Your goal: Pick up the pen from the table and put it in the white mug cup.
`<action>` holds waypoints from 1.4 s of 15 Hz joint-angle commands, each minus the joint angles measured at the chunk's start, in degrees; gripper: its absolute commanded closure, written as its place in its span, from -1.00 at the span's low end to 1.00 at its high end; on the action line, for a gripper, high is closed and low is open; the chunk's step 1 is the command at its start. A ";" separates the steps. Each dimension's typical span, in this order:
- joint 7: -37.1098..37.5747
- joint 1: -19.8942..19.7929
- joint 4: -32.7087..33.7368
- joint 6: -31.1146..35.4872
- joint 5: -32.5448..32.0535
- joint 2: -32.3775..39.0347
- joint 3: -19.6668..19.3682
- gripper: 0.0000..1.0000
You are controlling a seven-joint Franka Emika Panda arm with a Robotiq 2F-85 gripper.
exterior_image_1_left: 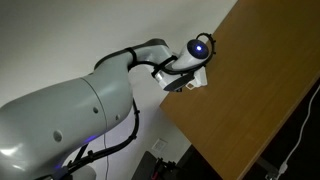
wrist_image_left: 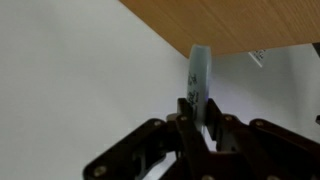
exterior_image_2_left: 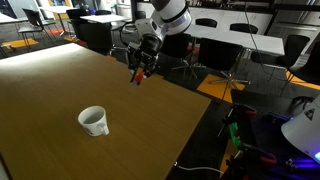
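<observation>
My gripper [exterior_image_2_left: 140, 66] is shut on the pen [exterior_image_2_left: 138, 76], which shows red-orange below the jaws. It hangs above the far part of the table [exterior_image_2_left: 60, 90], up and to the right of the white mug cup [exterior_image_2_left: 94, 121]. The mug stands upright near the table's front edge with nothing seen inside. In the wrist view the pen's whitish end [wrist_image_left: 199, 68] sticks out between the shut fingers [wrist_image_left: 198, 104], with the table's edge [wrist_image_left: 240, 25] beyond. In an exterior view the gripper [exterior_image_1_left: 186, 81] is beside the table edge [exterior_image_1_left: 250, 100]; the pen is not visible there.
Office chairs [exterior_image_2_left: 222, 60] and desks [exterior_image_2_left: 100, 20] stand behind the table. Cables and equipment [exterior_image_2_left: 250, 140] lie on the dark floor beside the table's right edge. The robot's white arm [exterior_image_1_left: 60, 120] fills the lower left of an exterior view.
</observation>
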 commanded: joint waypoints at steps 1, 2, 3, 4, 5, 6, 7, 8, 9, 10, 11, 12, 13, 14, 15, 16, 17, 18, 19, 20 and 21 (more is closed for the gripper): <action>0.00 1.40 3.49 -2.94 3.74 3.21 0.12 0.90; 0.00 2.20 4.14 -3.17 5.67 3.58 -0.40 0.90; 0.00 3.40 5.00 -3.44 8.22 3.83 -1.24 0.90; 0.00 4.67 5.82 -3.69 10.72 3.89 -2.22 0.90; 0.12 5.92 6.68 -3.42 12.94 4.31 -2.95 0.90; 0.21 7.38 7.48 -3.28 14.90 4.07 -4.08 0.90; 0.00 4.42 4.40 -1.27 11.83 3.82 -2.18 0.90; 0.00 5.20 4.80 -1.23 12.26 3.91 -2.70 0.59; 0.00 5.31 4.73 -1.22 12.21 3.98 -2.74 0.59; 0.00 5.27 4.67 -1.22 12.20 3.98 -2.74 0.59; 0.00 5.10 4.66 -1.22 12.20 3.99 -2.74 0.59; 0.00 4.93 4.66 -1.22 12.20 4.01 -2.74 0.59; 0.00 4.86 4.66 -1.22 12.20 4.02 -2.74 0.90; 1.03 5.12 4.69 0.89 13.51 4.35 -3.08 0.90; 1.15 5.34 5.20 1.88 14.52 5.36 -3.15 0.90; 0.28 7.72 6.42 0.23 18.25 4.37 -5.82 0.90; 0.30 8.82 6.90 -0.07 20.55 4.34 -6.89 0.90; 0.28 10.41 7.34 0.62 23.29 4.09 -8.36 0.90; 0.25 11.80 7.77 0.89 25.63 3.94 -9.69 0.90; 0.21 13.73 8.36 0.93 28.30 3.60 -11.44 0.90; 2.21 12.31 8.57 3.28 25.99 6.33 -9.01 0.90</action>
